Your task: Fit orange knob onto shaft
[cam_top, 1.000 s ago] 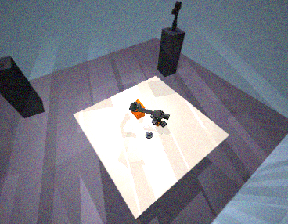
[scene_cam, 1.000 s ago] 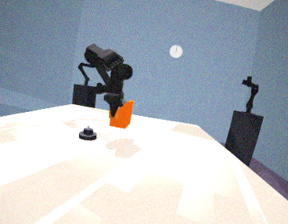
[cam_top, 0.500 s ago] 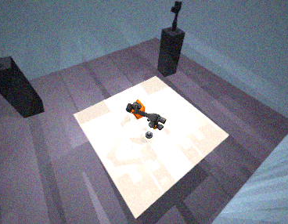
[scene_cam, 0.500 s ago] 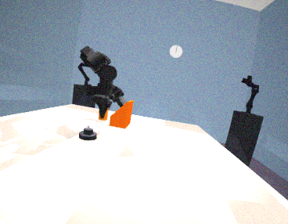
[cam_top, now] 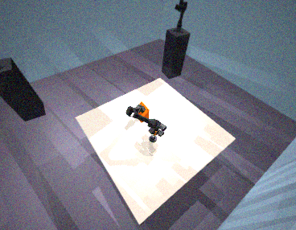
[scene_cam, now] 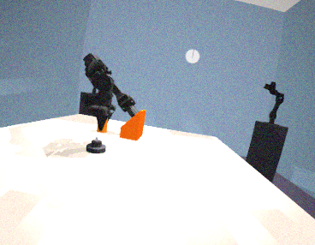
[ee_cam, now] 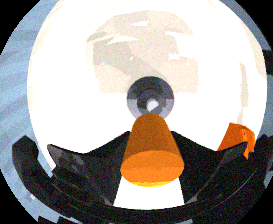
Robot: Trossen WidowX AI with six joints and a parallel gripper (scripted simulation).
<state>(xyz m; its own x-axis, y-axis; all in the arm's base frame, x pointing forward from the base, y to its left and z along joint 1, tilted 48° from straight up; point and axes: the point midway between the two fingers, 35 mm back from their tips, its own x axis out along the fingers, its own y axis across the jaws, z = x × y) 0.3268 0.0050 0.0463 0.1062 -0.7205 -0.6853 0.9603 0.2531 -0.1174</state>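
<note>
The orange knob point(cam_top: 155, 133) point(scene_cam: 104, 126) point(ee_cam: 152, 145) is held between the fingers of my gripper point(cam_top: 156, 131) point(scene_cam: 102, 125) point(ee_cam: 149, 135), which is shut on it. The dark round pedestal point(cam_top: 153, 139) point(scene_cam: 96, 150) point(ee_cam: 136, 92) stands on the table. Its silver shaft point(scene_cam: 97, 139) point(ee_cam: 152, 105) points up; in the wrist view it shows just beyond the knob's narrow far end. The knob is just above the pedestal, not on the shaft. The knob's hole is hidden, and how its flat side lies cannot be seen.
An orange wedge-shaped block point(cam_top: 145, 111) point(scene_cam: 133, 128) point(ee_cam: 231, 136) stands on the white table point(cam_top: 188, 121) point(scene_cam: 166, 184) near the arm's base, at the right in the wrist view. Dark pillars point(cam_top: 174, 52) point(scene_cam: 266, 147) carrying other arms stand beyond the table.
</note>
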